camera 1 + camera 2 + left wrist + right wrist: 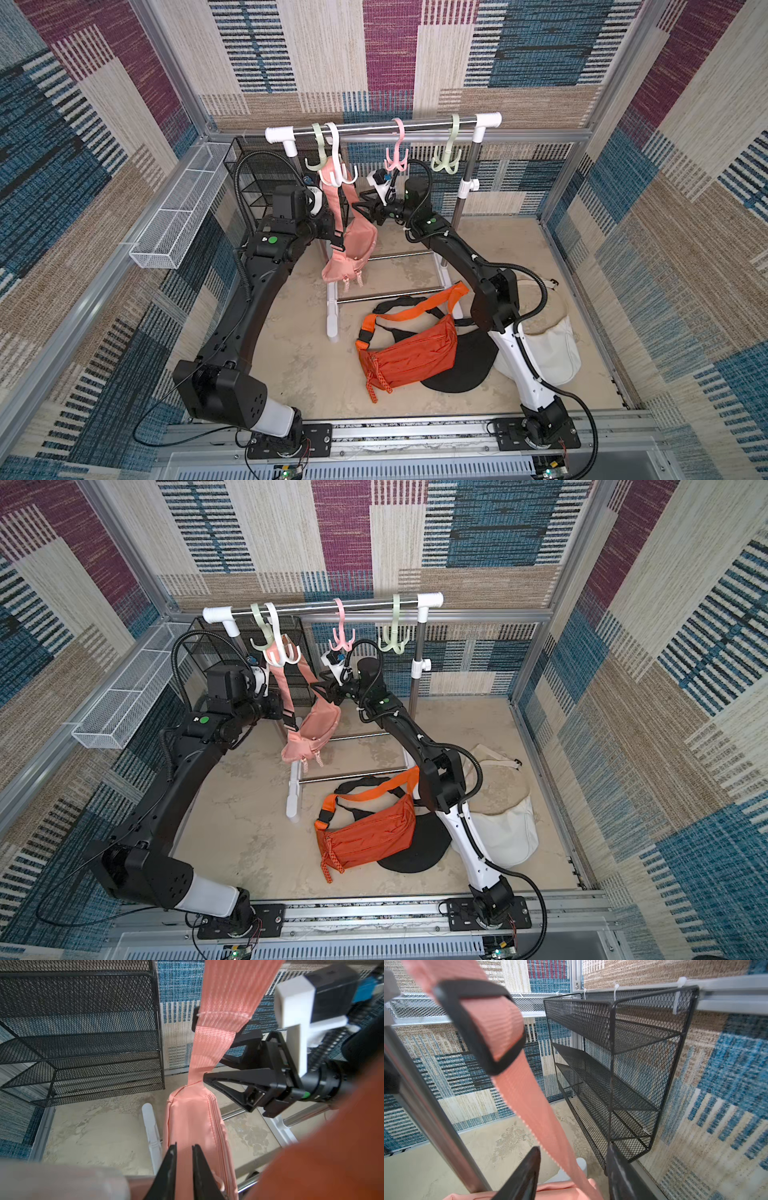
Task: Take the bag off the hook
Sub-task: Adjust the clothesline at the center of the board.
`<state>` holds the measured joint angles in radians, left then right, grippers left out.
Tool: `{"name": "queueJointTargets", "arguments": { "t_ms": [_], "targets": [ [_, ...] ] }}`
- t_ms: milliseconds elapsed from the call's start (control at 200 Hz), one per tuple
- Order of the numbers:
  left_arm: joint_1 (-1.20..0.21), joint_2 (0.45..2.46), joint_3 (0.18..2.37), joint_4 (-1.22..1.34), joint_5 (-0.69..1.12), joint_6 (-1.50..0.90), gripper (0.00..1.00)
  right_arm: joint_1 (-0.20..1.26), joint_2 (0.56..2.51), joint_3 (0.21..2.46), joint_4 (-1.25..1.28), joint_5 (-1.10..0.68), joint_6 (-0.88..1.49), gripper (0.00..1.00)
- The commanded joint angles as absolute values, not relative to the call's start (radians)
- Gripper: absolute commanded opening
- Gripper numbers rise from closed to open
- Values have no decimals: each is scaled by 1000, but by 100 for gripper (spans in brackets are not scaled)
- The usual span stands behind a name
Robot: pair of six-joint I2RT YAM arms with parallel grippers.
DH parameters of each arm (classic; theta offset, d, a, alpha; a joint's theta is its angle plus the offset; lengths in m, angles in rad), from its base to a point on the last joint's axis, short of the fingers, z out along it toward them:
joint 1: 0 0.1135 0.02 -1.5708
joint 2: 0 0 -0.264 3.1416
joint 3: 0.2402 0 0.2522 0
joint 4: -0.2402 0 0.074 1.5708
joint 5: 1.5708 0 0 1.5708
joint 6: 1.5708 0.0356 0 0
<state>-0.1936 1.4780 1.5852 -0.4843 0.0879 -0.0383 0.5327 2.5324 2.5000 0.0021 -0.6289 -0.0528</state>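
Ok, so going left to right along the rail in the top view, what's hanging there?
left green hook → white hook, with the bag on it → pink hook → right green hook

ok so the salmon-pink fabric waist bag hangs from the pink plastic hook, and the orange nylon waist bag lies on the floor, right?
Wrong hook: the salmon-pink fabric waist bag hangs from the white plastic hook; the pink plastic hook is bare. Both top views show it. The orange nylon waist bag does lie on the floor.
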Motion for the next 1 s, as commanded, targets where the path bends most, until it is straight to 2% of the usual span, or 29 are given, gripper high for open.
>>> {"name": "queueJointTargets", "arguments": {
  "t_ms": [0,235,331,421,536,676,841,992],
  "targets": [
    [-193,1417,1522,-448,149,-68,23,534,2554,2521,25,-643,-17,58],
    [-193,1280,1413,-543,66,-164,42,534,2595,2545,64,-654,10,57],
    [-193,1233,1371,-553,63,-189,46,534,2610,2546,76,-665,24,58],
    [-193,1206,1340,-549,111,-206,49,535,2624,2546,89,-699,30,65],
    [-193,1188,1317,-546,177,-222,50,537,2646,2547,110,-734,38,66],
    [-193,1147,1278,-551,140,-236,55,540,2669,2548,127,-741,47,66],
    [-193,1103,1255,-539,168,-245,59,543,2688,2548,138,-750,56,62],
    [-198,1127,1262,-519,242,-275,61,545,2693,2548,148,-755,58,50]
  ]
}}
